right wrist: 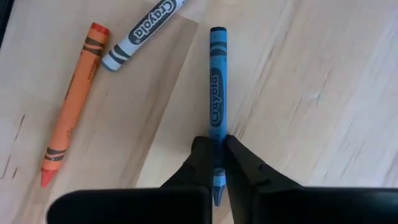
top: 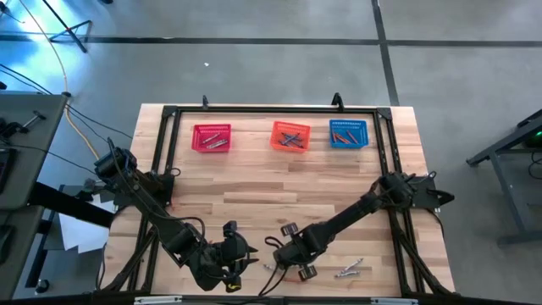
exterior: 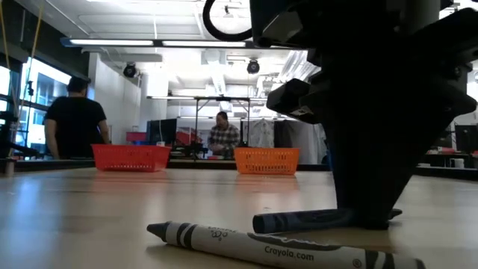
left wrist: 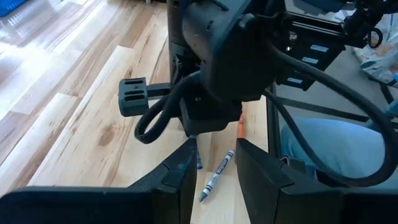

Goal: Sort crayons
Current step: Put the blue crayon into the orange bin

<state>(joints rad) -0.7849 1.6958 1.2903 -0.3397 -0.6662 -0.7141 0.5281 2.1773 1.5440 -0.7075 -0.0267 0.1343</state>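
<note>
Nearest the low camera, a grey crayon (exterior: 276, 248) is seen lying flat on the wooden surface (exterior: 89, 217), its label facing outward. Just behind it, a blue crayon (exterior: 306, 220) is pinched at one end by the right end effector (right wrist: 218, 163), whose two dark fingers (right wrist: 200, 158) are clenched on the stick near its tip, with the rest of the crayon pointing away from the wrist and resting on the wood. An orange crayon (right wrist: 69, 102) is found just beside it, apart from the fingers, and the grey crayon is laid close to the orange one's blunt end. More crayons (top: 348, 271) are scattered near the front edge of the surface, to the right of that arm.

The left end effector (top: 240, 252) is held at the front of the surface, near the right one, with its fingers (left wrist: 180, 168) parted and nothing between them.

At the far side, a red basket (top: 212, 137), an orange basket (top: 290, 135) and a blue basket (top: 348, 134) are set in a row, each with a few crayons inside. Beyond the surface, two people (exterior: 75, 119) are visible in the room.
</note>
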